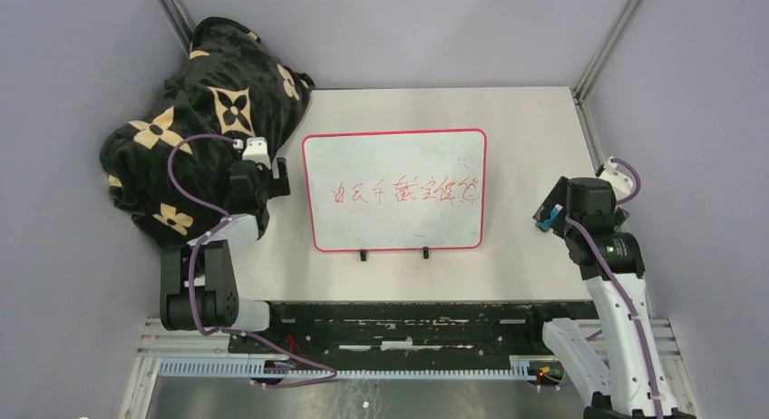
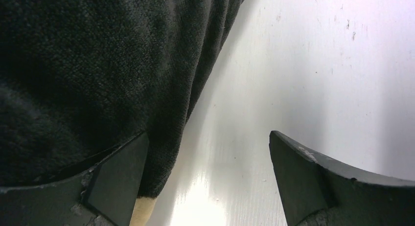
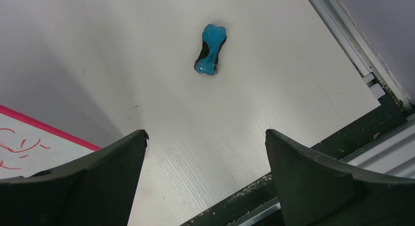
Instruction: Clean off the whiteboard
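Left of the whiteboard [image 1: 395, 156], a black flower-patterned blanket [image 1: 199, 120] lies bunched, with the left pincer [image 2: 208, 152] at its edge, jaws apart. The whiteboard stands on the bench [image 1: 526, 138], bearing red writing. Right of it, the right pincer [image 3: 205, 147], jaws apart, hangs over a small blue object [image 3: 210, 50].

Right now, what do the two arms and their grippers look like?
The left arm and right arm both mix black joints with white links, and a purple cable loops along each. The left gripper and right gripper have black, wedge-shaped fingers with scuffed edges.
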### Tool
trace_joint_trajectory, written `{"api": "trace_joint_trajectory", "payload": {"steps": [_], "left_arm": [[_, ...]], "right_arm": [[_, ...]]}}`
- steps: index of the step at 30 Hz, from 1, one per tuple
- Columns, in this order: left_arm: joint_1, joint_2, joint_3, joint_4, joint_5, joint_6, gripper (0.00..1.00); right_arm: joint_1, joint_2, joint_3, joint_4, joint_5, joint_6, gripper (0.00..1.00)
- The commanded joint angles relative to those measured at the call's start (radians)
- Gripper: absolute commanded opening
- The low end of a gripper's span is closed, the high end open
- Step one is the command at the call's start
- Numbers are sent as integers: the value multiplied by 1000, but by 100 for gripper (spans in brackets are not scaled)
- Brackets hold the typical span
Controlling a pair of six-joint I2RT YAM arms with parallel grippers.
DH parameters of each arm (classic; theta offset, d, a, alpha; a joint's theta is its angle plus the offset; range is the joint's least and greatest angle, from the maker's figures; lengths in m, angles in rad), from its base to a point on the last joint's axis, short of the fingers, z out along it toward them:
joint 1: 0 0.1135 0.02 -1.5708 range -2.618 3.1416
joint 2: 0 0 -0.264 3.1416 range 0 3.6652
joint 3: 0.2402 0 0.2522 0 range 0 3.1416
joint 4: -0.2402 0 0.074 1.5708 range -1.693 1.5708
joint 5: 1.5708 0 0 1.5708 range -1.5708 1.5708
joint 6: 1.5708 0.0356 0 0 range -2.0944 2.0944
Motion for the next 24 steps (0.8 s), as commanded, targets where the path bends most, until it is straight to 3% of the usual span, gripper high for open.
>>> {"api": "trace_joint_trajectory", "payload": {"steps": [1,7,15,19,24], "left_arm": [[8,-55,28,-27,10,-24,99],[8,-101,41,-83,20,-8,99],[8,-155,22,-134,31,-1,99],[9,-171,25,-167,59,-11,99],[9,-158,68,-207,65,9,99]], "right_arm": [[2,42,16,7,51,30,100],[2,73,29,41,80,34,100],[-73,491,184,-18,-27,22,100],[-145,574,200,23,-79,16,93],[-159,690,240,7,-51,-12,93]]}}
